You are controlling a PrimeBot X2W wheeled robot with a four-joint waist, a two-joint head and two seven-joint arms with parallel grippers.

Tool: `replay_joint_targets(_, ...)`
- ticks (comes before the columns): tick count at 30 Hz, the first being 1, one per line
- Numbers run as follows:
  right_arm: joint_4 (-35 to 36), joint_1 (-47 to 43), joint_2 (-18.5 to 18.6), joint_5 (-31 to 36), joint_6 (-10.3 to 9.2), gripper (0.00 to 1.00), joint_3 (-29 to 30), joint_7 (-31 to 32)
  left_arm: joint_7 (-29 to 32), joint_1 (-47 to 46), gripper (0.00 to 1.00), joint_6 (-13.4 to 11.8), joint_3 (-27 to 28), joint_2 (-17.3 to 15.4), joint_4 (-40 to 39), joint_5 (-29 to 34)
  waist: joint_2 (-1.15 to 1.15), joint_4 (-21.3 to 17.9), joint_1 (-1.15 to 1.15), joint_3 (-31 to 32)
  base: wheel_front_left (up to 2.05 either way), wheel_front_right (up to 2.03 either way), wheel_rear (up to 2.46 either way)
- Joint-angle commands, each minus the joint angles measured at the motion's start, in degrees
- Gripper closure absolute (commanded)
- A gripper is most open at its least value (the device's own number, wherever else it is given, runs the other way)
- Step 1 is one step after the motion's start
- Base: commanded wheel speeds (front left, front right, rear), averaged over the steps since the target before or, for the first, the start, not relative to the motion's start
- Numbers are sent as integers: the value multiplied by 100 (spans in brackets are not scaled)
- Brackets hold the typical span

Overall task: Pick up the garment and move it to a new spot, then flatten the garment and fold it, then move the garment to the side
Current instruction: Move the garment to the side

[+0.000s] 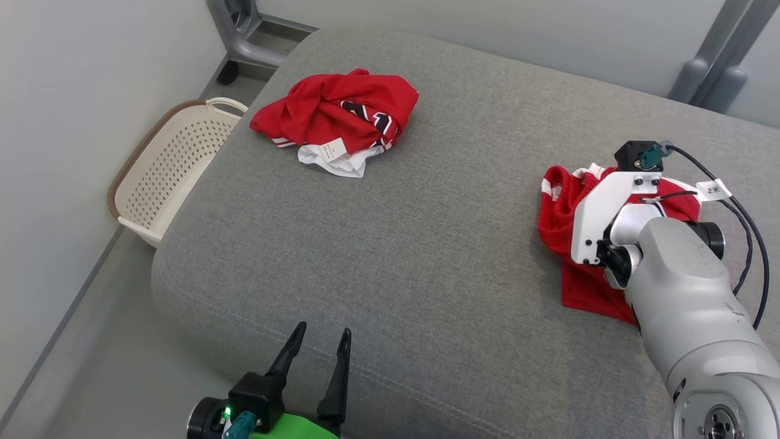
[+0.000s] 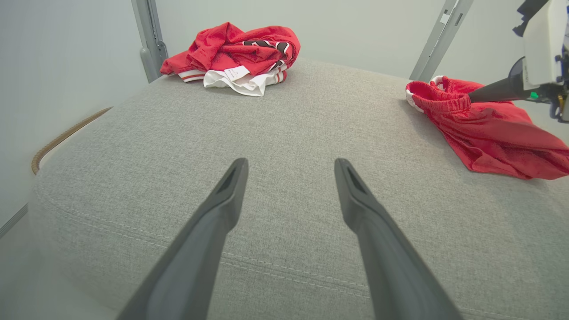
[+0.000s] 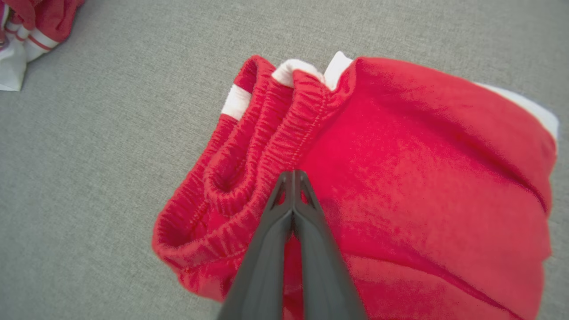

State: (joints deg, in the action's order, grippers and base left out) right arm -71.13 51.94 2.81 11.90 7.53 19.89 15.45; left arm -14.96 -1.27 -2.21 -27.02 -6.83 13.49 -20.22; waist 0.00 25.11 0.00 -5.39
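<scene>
My right arm (image 1: 688, 274) reached in from the near right corner of the grey cushion (image 1: 396, 244), forearm angled up and across, with the wrist bent down over the red shorts (image 1: 557, 213). Those shorts lay crumpled near the cushion's right edge, elastic waistband bunched toward the middle of the cushion and the legs trailing back toward the near edge. On the wrist camera the right gripper (image 3: 293, 173) had its two dark fingers pressed together, tips down on the waistband folds. I could not tell whether any cloth was actually caught between them. A black cable (image 1: 749, 231) looped off the wrist.

My left gripper (image 1: 323, 329) sat low at the cushion's near edge, left of centre, fingers pointing across the surface and spread wide apart with nothing between them, well away from the shorts.

A second red garment (image 1: 335, 113) with white trim lay heaped toward the far left corner. A perforated cream basket (image 1: 170, 164) stood on the floor off the left edge.
</scene>
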Motion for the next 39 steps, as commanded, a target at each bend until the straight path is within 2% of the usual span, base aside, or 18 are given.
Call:
replay_joint_targets(1, -56, 70, 18, -3, -8, 100, -30, -44, -22, -45, 0, 1, -7, 14, 20, -29, 0, 147, 0, -129, 0, 0, 0)
replay_joint_targets(12, -264, -19, 18, -114, -8, 100, -196, -49, -31, -125, 0, 30, -54, 127, 94, -36, 0, 342, 0, -220, 0, 0, 0)
replay_joint_targets(16, -274, -78, 18, -53, -8, 100, -130, -56, -33, -88, 0, 10, -3, 135, 108, -41, 0, 303, 0, -170, 0, 0, 0)
replay_joint_targets(19, -285, -13, 17, -332, -8, 98, -285, -79, -34, -24, 0, 19, 45, 77, 124, -24, 0, 184, 0, 1, 0, 0, 0)
replay_joint_targets(20, -287, 2, 16, -438, -8, 77, -393, -48, -34, -13, 0, 25, 50, 61, 127, -16, 0, 151, 0, 53, 0, 0, 0)
replay_joint_targets(22, -287, 52, 16, -603, -8, 0, -650, -20, -33, 19, 0, 28, 59, 30, 120, -3, 0, 65, 0, 168, 0, 0, 0)
replay_joint_targets(26, -288, 148, 19, -865, -8, 0, -950, 6, -29, 108, 0, -24, 88, -52, 89, -2, 0, -152, 0, 399, 0, 0, 0)
replay_joint_targets(29, -289, 156, 19, -812, -8, 0, -842, 34, -28, 209, 0, -61, 112, -107, 51, -26, 0, -333, 0, 549, 0, 0, 0)
replay_joint_targets(34, -159, -136, 123, -423, -8, 0, -82, 548, 11, 347, 0, -122, 123, -184, -30, -68, 0, -570, 0, 741, 0, 0, 0)
replay_joint_targets(39, 378, -440, 124, 80, -7, 0, 895, 1062, 50, 400, 0, -138, 111, -224, -116, -86, 0, -711, 0, 738, 0, 0, 0)
